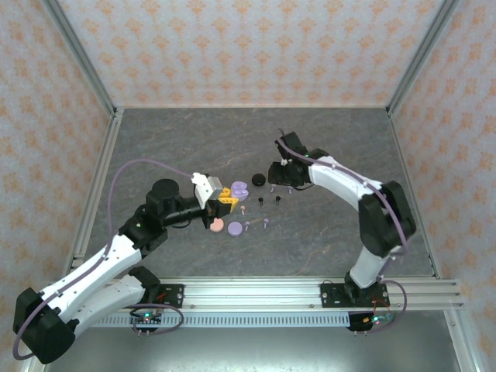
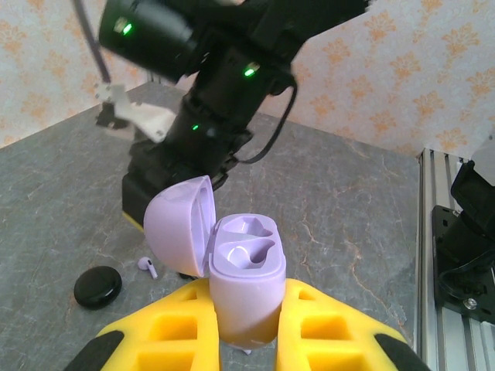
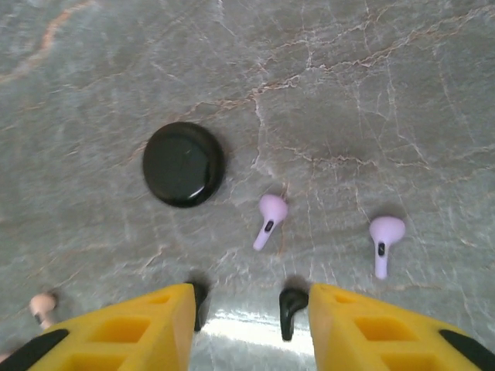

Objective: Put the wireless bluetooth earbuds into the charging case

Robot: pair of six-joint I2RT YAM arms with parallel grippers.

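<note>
My left gripper is shut on an upright lilac charging case. Its lid hangs open to the left, and both wells are empty. In the top view the left gripper holds this case near the table's middle. My right gripper hovers low over the table and is open. One black earbud lies on the table below its right finger, and another lies below the left finger. Two lilac earbuds lie just ahead. A pinkish earbud lies at the far left.
A round black case lies shut ahead of the right gripper. A pink round case and a lilac one lie near the left gripper, with more small earbuds around them. The right arm stands close behind the held case.
</note>
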